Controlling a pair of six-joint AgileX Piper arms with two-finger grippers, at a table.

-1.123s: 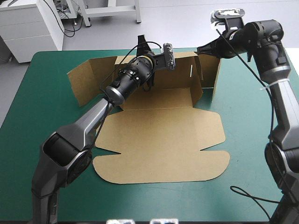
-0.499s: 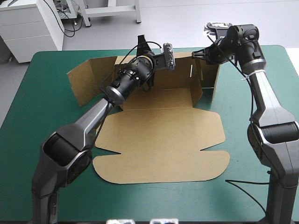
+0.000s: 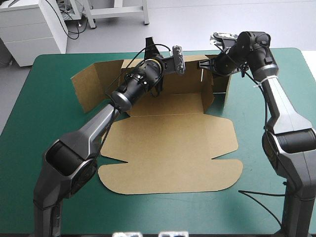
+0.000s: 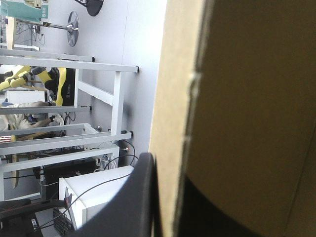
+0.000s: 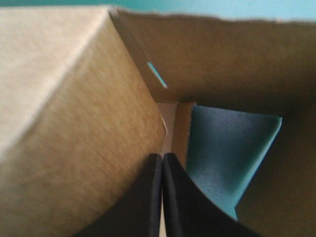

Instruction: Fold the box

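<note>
The left arm reaches from the near left across the box (image 3: 168, 148) on a long diagonal, its wrist over the box's floor. The left gripper (image 3: 150, 47) is at the top edge of the raised rear wall (image 3: 187, 79). In the left wrist view one black finger (image 4: 140, 197) lies against the outer face of that wall and a dark shape sits on the inner face, so the gripper is clamped on the box's board.

The right arm rises along the box's right side and bends sharply inward at the elbow, the forearm pointing back toward the box. The right gripper (image 3: 201, 63) is at the rear wall's right corner, just above the narrow slot (image 3: 202, 75). In its wrist view the two fingers are pressed together into one point, their tip at a board edge in that corner; no sheet shows between them.

The box lies on the teal-green cover (image 3: 247, 123), its wide lid flat toward the near edge, with one side flap (image 3: 229, 86) standing at the right and another (image 3: 91, 86) at the left.

Compared with the earlier frames, the right gripper has come down and a little left from above the right flap to the corner. The left arm and the box have not changed.
</note>
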